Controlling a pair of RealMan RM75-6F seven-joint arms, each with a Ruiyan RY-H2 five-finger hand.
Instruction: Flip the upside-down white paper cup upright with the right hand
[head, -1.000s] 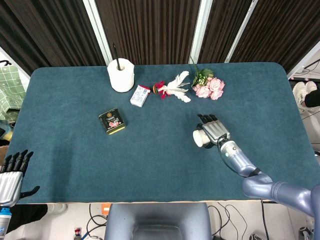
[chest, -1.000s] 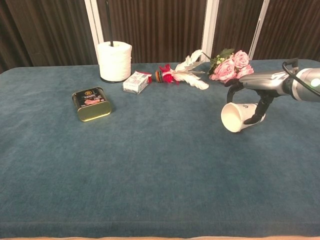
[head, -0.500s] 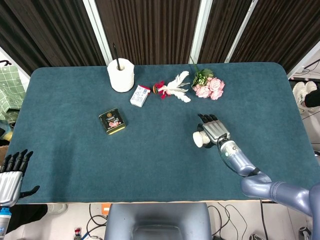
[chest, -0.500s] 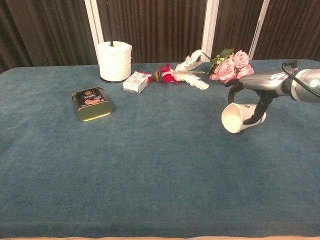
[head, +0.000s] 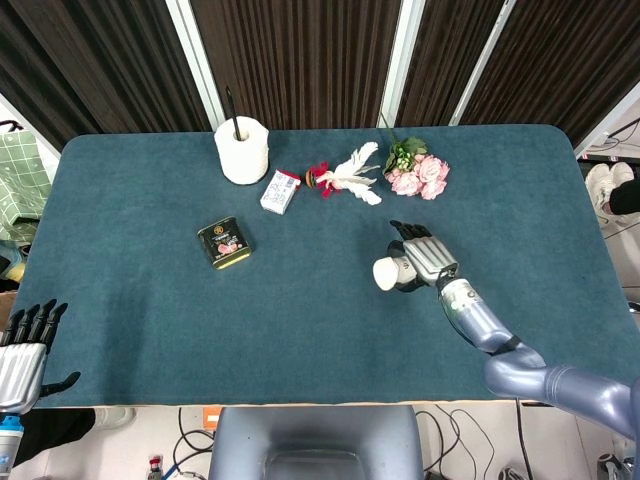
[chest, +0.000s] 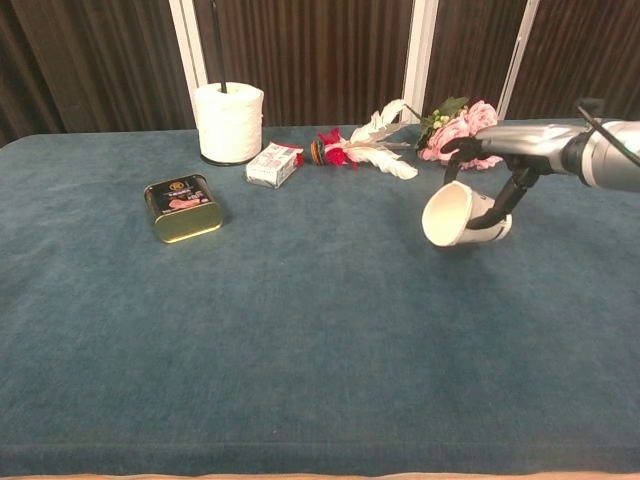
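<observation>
Dark curtains back the blue-green table (chest: 300, 330) as your right hand (chest: 497, 152) grips the white paper cup (chest: 450, 215) on its side in the air, mouth facing left, near the pink flowers (chest: 462, 128). Your left hand (head: 22, 350) hangs fingers spread off the table's near-left edge.

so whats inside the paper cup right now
Nothing visible: the chest view looks into the tilted white paper cup, held off the table by the right hand, and shows bare white wall. Its far bottom is not clearly seen.
</observation>
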